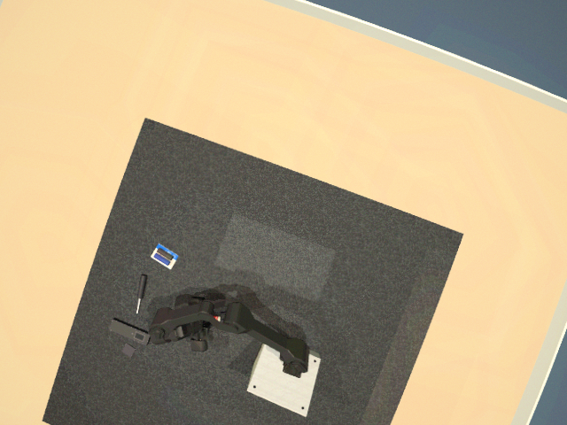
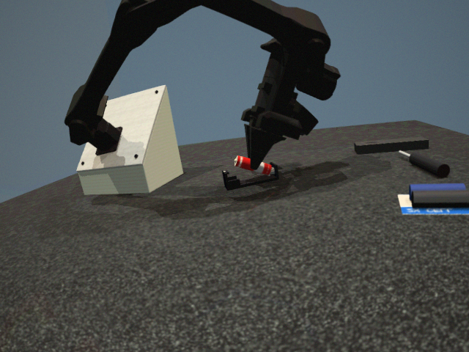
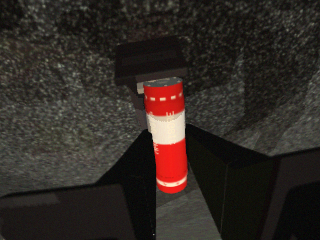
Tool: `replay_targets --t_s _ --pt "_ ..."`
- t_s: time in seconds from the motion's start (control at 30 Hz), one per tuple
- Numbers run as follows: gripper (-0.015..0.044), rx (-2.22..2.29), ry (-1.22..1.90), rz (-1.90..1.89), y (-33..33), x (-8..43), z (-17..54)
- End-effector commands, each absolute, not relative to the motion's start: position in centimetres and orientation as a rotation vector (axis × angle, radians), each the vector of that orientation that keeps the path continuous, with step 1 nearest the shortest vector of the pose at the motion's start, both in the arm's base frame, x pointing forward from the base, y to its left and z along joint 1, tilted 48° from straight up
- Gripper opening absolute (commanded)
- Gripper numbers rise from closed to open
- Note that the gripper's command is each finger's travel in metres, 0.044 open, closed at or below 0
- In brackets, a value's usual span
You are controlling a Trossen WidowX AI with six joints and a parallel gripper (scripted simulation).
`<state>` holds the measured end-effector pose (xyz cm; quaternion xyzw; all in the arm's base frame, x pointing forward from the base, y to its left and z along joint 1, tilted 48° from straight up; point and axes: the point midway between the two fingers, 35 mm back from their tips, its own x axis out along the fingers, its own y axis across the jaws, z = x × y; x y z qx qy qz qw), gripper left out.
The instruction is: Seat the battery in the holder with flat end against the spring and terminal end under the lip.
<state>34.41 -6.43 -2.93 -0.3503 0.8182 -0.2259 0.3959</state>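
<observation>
Claw (image 2: 254,166) (image 3: 166,133) clenched on battery (image 1: 217,319) (image 2: 244,163) (image 3: 167,135), tilted, low end at holder's (image 2: 245,184) (image 3: 150,60) spring end, raised end above lip. Risk: pressing down at this tilt, jamming terminal against lip or skewing spring.

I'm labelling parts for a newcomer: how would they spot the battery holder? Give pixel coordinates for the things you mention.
From the pale wedge-shaped base (image 1: 279,389) (image 2: 124,114), follow the arm to its end effector (image 2: 254,167) (image 3: 171,165), shut on a red-and-white battery (image 2: 242,162) (image 3: 169,130). Just below sits the holder (image 2: 231,183) (image 3: 150,59): a low black frame with raised ends, unlike the plain black bar farther back.
</observation>
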Motion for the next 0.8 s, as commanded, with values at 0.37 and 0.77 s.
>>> replay_targets --t_s 0.37,0.77 --pt "0.0059 -0.887 2.036 -0.522 -6.55 34.35 -3.54" --pt "0.0059 -0.889 2.002 -0.482 -6.70 34.23 -3.69"
